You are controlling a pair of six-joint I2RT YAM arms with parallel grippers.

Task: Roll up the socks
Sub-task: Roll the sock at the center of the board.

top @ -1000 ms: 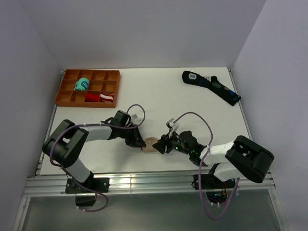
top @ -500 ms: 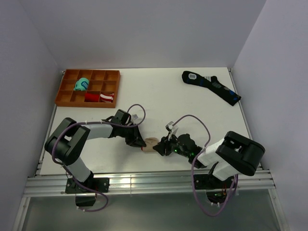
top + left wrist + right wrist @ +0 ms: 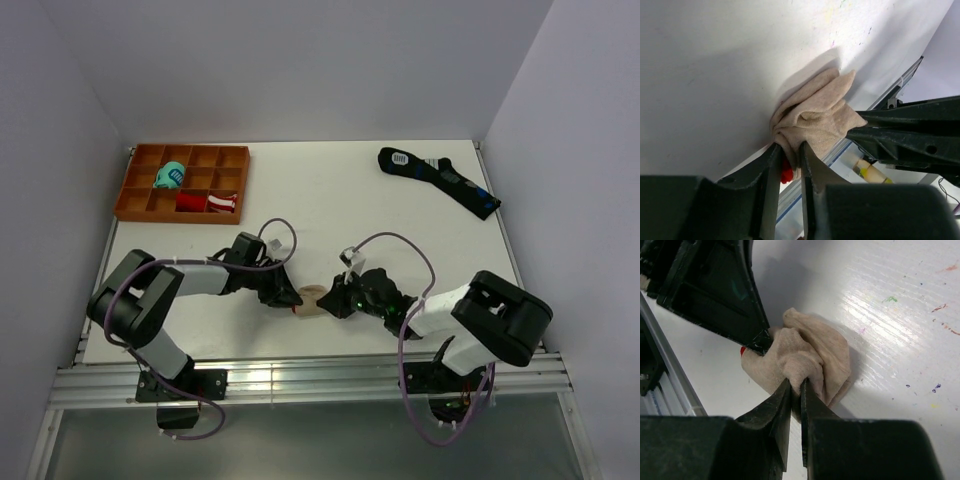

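Down at lower centre of the top view: the socks (image 3: 312,299), bunched into a beige lump on the table (image 3: 330,200), close to its front edge. Pinched from picture-left by the left gripper (image 3: 290,296), jaws clenched on a fold with a speck of red peeking out beneath. Pinched from picture-right by the right gripper (image 3: 332,300), jaws clamped on a ridge of beige knit, plain to see from its own wrist camera. Looks like the tuck-and-tighten stage, judging by the loose, lumpy shape: not a neat roll yet.

To do it well: hold one side as the anchor, turn the other gently, and wrap the loose flap over the bundle. No hard tugging apart, or risk unrolling the lot. Better to bury that red end inside. Mind the fingertips too, nearly meeting across the lump, with little room for a twist. Mind the front edge as well, just below in the frame.

Elsewhere: an orange tray (image 3: 180,217) at upper left, holding a teal bundle (image 3: 170,177) in an upper compartment and a red-and-white bundle (image 3: 207,202) in the lower row, well apart from the action. A long black sock (image 3: 440,180) at upper right, also far off. Likeliest obstacles: each gripper for the other, plus the purple cables (image 3: 385,236) looping above the wrists.
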